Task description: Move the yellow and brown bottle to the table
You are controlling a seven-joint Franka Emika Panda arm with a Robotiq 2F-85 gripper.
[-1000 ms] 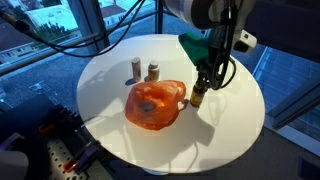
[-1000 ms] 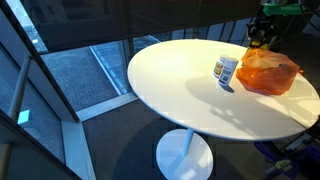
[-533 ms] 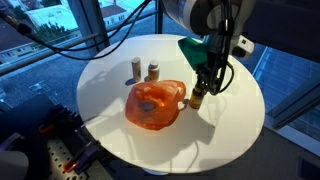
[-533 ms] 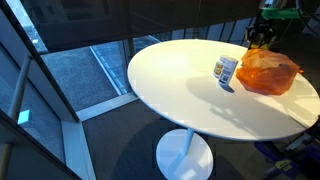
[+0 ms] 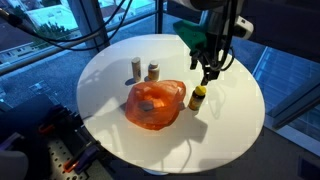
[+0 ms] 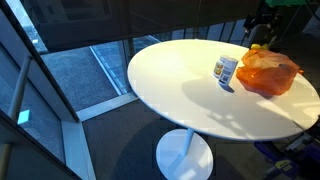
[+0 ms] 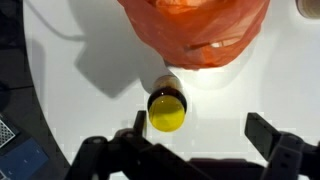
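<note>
**Bottle set down, arm above it.** The yellow and brown bottle (image 5: 198, 97) stands upright on the round white surface (image 5: 105, 105), just beside the edge of the orange plastic bag; whether the two touch cannot be told. The jaws hang directly above the bottle, spread apart and gripping nothing, with clear air between them and the cap. In the wrist view the yellow cap (image 7: 167, 114) faces the camera squarely, so the bottle's long axis is vertical and in line with the approach. The cap sits nearer one jaw than the other rather than midway. Two pale bottles (image 5: 143, 70) stand close together on the far side of the bag. Judged from this layout, the transfer appears complete. The coming move is likely a straight upward retreat, whose only risk is brushing the bag or tipping the narrow bottle.
</note>
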